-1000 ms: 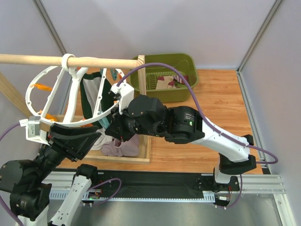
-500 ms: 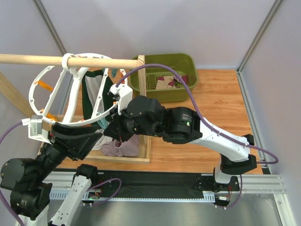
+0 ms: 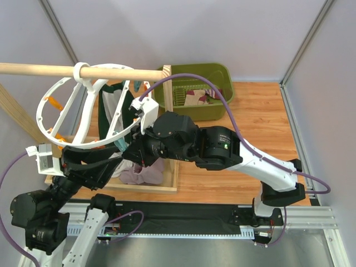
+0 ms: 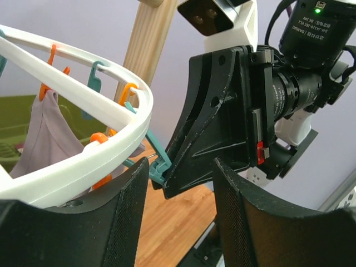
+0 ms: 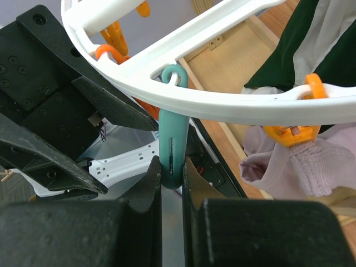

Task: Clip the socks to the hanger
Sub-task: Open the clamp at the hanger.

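The white wheel-shaped hanger [image 3: 53,90] hangs tilted from the wooden rod, with orange and teal clips along its rim. My right gripper [image 5: 172,167] is shut on a teal clip [image 5: 173,139] that hangs from the ring's near rim [image 5: 222,105]. My left gripper [image 4: 179,167] is open and empty, just below that rim [image 4: 83,172] and facing the right gripper's fingers; the teal clip [image 4: 158,164] shows beside its left finger. In the top view both grippers meet under the ring, the left [image 3: 103,158] and the right [image 3: 125,150]. Cream and maroon socks [image 3: 197,99] lie in the green basket.
A mauve garment [image 3: 142,172] and a dark green and white garment [image 3: 111,111] hang from orange clips. The wooden rod [image 3: 39,69] rests on a post by the green basket [image 3: 219,75]. A wooden frame [image 3: 173,167] lies on the floor below.
My left arm has turned its gripper a little. The hanger ring has swung slightly. My right gripper stays shut on the teal clip.
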Motion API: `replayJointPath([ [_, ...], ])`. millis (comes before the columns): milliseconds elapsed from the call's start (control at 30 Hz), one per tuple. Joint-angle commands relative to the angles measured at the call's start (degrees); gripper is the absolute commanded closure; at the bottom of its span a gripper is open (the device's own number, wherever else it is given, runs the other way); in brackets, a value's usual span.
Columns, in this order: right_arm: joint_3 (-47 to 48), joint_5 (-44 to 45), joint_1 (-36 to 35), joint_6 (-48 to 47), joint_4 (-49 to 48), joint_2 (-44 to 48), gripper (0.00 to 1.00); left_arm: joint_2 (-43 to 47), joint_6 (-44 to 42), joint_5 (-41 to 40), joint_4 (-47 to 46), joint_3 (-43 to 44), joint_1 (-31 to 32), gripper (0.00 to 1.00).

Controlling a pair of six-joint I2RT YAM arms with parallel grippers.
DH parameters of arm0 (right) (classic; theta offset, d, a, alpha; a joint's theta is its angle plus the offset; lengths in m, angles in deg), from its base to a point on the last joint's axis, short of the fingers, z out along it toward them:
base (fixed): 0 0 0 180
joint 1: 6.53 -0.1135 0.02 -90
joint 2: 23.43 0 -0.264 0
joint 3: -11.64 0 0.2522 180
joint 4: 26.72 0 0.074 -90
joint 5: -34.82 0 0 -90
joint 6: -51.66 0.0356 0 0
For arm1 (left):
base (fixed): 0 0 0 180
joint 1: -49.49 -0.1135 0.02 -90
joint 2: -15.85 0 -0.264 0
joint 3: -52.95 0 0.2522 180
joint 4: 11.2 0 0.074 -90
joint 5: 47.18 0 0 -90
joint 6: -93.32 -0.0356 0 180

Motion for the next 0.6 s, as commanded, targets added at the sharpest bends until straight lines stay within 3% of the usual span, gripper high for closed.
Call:
replayJointPath([
  [0, 2.9, -3.2, -1.9, -0.2, 0.5, 2.7, 1.00, -0.8, -2.3, -1.6, -1.6, -2.1, -0.4, 0.43],
  [200, 1.9, -3.2, -1.7, -1.7, 0.6, 3.0, 1.00, -1.8, 2.9, -8.6, 10.5, 2.4, -0.4, 0.41],
  [467, 0.0, -2.1, -1.0, -4.0, 0.8, 4.1, 1.00, -2.5, 7.2, -8.4, 15.5, 4.9, -0.4, 0.39],
  [567, 0.3, -3.1, -1.0, -4.5, 0.9, 3.6, 1.00, -4.6, 9.5, -7.2, 16.2, 4.8, -0.4, 0.32],
])
